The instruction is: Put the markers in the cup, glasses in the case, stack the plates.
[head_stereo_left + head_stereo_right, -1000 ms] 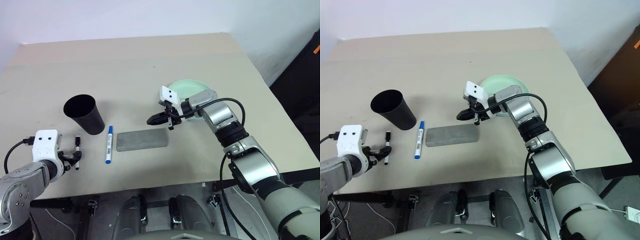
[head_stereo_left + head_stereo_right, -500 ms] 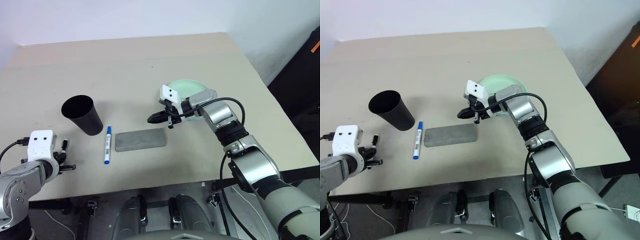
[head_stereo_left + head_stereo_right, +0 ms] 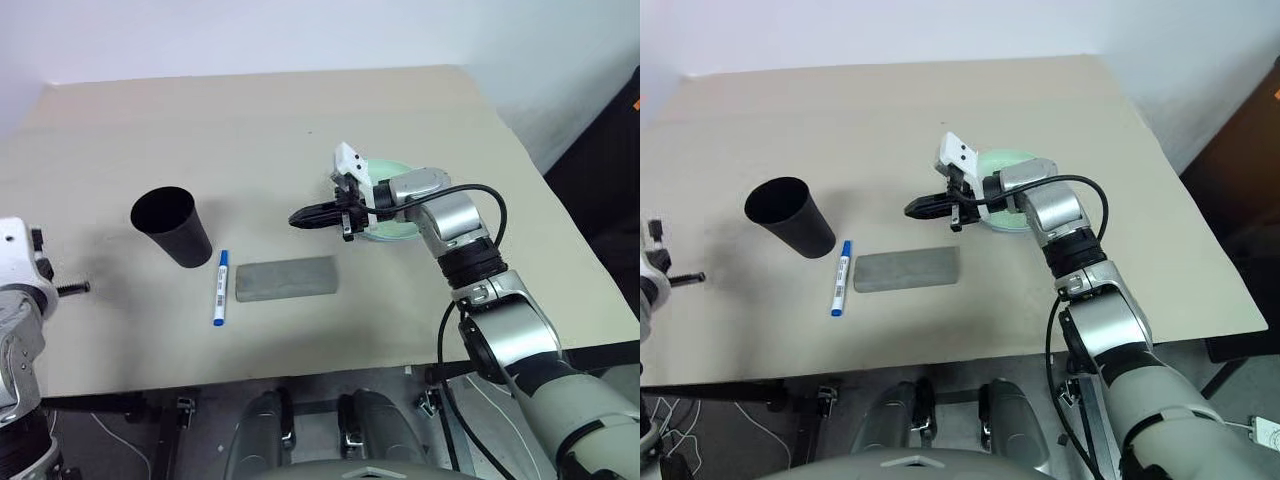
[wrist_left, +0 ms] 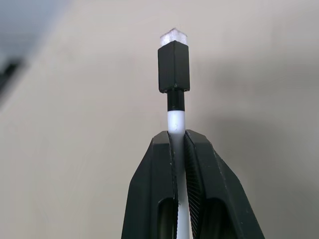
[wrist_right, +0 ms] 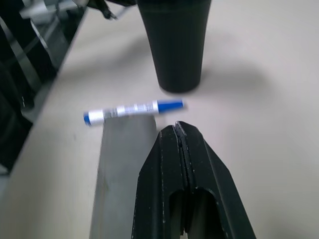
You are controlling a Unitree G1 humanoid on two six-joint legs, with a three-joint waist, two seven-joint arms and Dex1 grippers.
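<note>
Left gripper (image 4: 178,142), at the frame's left edge, is clamped on the black-capped marker (image 4: 174,74), cap end protruding past the fingertips. Right gripper (image 3: 296,217), centre frame, has its fingers pressed together on nothing, above the table (image 3: 400,110). The black cup (image 3: 172,226) stands left of centre; the blue-capped marker (image 3: 219,287) lies between cup and grey case (image 3: 287,278). A mint plate (image 3: 392,228) sits behind the right wrist.

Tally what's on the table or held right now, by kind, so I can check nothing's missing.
Markers: 2, a blue-capped marker on the table, a black-capped marker clamped in the left tool
Cups: 1, the black cup
Cases: 1, the grey case
Plates: 1 visible, the mint green plate
Total: 5
</note>
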